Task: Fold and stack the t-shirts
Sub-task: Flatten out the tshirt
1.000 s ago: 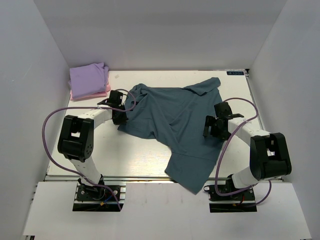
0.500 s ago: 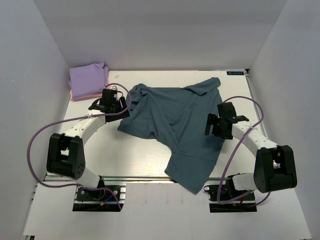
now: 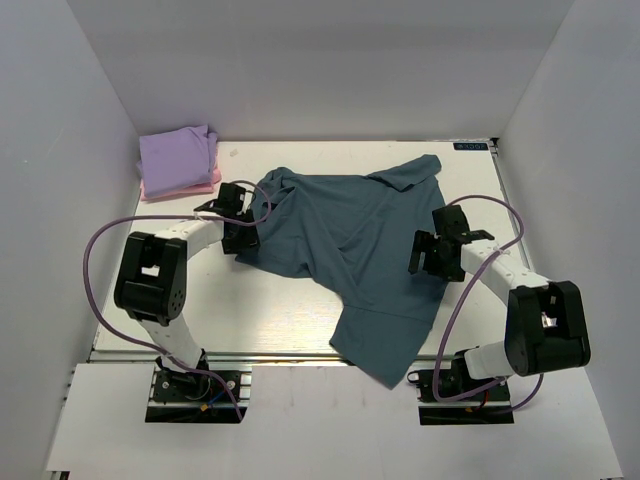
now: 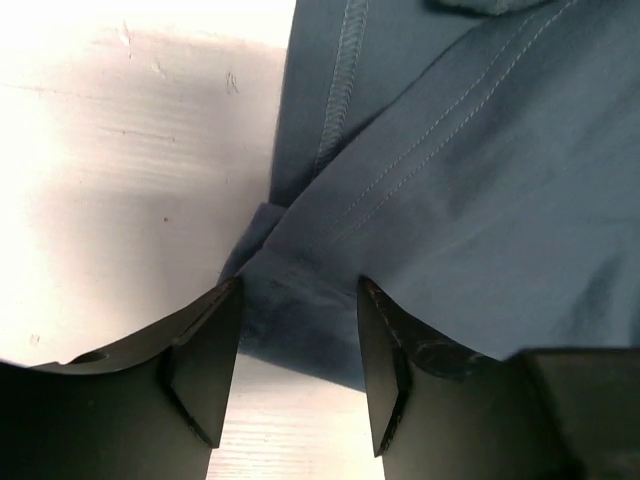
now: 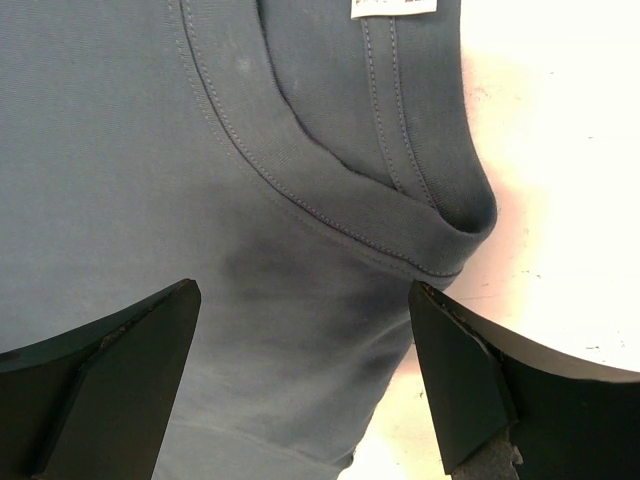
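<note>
Flattening step. The teal t-shirt lay rumpled on the surface. The left pincer stood part-open astride its edge and the right pincer wide above it. The next move likely called for pinching cloth.

Left claw parted over teal shirt hem.
</note>
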